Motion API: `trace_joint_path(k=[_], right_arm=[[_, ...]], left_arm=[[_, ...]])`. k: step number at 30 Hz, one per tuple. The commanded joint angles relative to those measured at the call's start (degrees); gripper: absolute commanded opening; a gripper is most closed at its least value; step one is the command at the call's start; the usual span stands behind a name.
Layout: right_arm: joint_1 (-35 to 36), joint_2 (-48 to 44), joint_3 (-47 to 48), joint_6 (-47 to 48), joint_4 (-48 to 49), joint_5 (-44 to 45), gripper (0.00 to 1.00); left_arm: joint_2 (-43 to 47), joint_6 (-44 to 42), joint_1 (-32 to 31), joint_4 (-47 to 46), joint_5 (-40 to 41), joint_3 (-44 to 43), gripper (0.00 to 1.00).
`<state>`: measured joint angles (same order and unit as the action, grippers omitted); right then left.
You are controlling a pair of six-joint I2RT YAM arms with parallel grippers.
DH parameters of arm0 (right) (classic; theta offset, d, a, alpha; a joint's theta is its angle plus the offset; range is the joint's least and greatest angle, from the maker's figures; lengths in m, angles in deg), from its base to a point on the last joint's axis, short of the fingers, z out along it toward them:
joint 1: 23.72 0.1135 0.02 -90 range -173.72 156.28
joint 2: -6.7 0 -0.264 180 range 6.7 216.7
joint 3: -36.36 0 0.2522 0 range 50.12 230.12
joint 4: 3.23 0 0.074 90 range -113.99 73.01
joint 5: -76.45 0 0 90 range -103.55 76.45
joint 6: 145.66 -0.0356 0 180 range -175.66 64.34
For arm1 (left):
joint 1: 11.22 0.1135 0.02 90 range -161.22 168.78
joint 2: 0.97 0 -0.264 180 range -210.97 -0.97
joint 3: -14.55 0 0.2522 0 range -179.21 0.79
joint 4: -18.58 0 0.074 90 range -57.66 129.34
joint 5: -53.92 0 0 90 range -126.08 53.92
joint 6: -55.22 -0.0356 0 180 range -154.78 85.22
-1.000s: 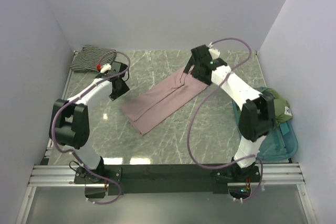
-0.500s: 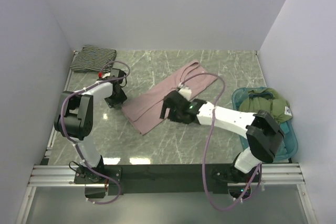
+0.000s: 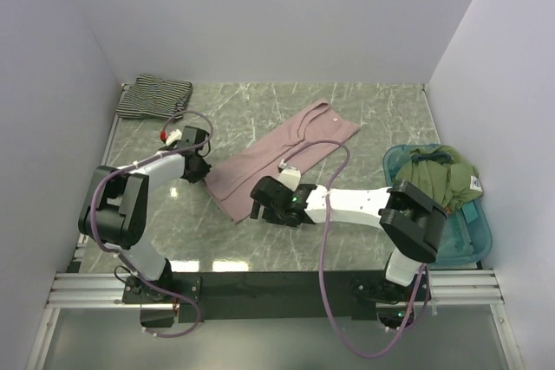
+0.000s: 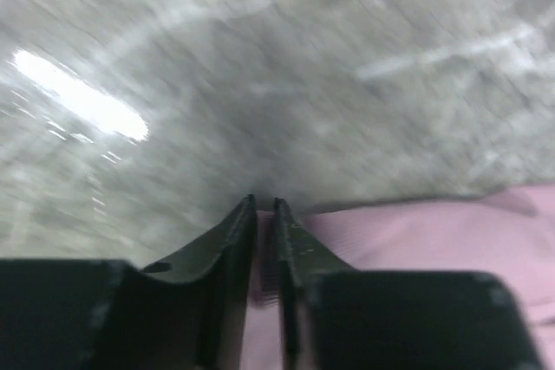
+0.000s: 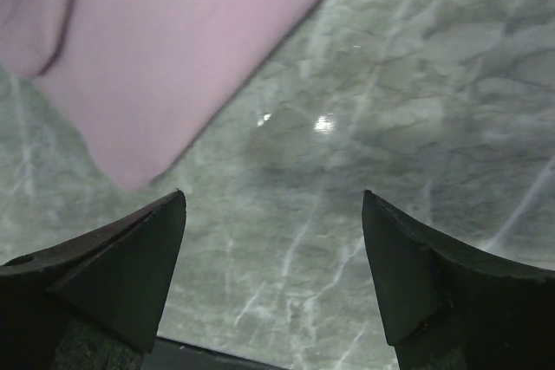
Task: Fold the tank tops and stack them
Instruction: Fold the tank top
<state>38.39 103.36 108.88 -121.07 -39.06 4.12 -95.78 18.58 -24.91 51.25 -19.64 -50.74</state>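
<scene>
Right of the pink top (image 3: 277, 158), a tray (image 3: 464, 242) holds clothes (image 3: 442, 175).

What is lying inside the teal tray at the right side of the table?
A crumpled heap of olive-green cloth with a white label lies in the far part of the teal tray. Anything beneath the cloth is covered, so it cannot be seen.

The pink tank top (image 3: 282, 158) lies folded lengthwise, slanting across the middle of my table (image 3: 395, 114); the striped tank top (image 3: 154, 95) sits folded in its far left corner.
</scene>
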Motion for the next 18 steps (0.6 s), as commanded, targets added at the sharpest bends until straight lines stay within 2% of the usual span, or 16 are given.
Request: trace_joint_path(k=[1,2,4,7,12,18], right_arm=[[-0.1,-1.6,-1.0,-2.1,0.2,4.4,0.88],[-0.3,-2.2,-1.1,-2.1,-1.0,5.5,0.88],[-0.9,-3.1,-1.8,-2.4,-2.1,6.3,0.88],[-3.6,-4.3,-3.9,-2.2,-2.4,6.7,0.89],[-12.6,-6.5,-6.0,0.3,-3.3,5.9,0.9],[-21.3,-5.0,-0.7,4.8,-8.9,9.5,0.93]], left_arm=[[-2.0,5.2,-3.4,3.9,-5.7,4.4,0.2],[-1.6,5.8,-4.8,4.0,-5.4,4.6,0.12],[-0.9,7.6,-5.9,4.8,-4.8,4.9,0.01],[0.7,10.0,-8.0,4.6,-5.1,6.4,0.01],[3.1,14.7,-12.7,3.7,-6.0,10.5,0.01],[4.0,20.3,-19.7,3.1,-7.2,12.3,0.01]])
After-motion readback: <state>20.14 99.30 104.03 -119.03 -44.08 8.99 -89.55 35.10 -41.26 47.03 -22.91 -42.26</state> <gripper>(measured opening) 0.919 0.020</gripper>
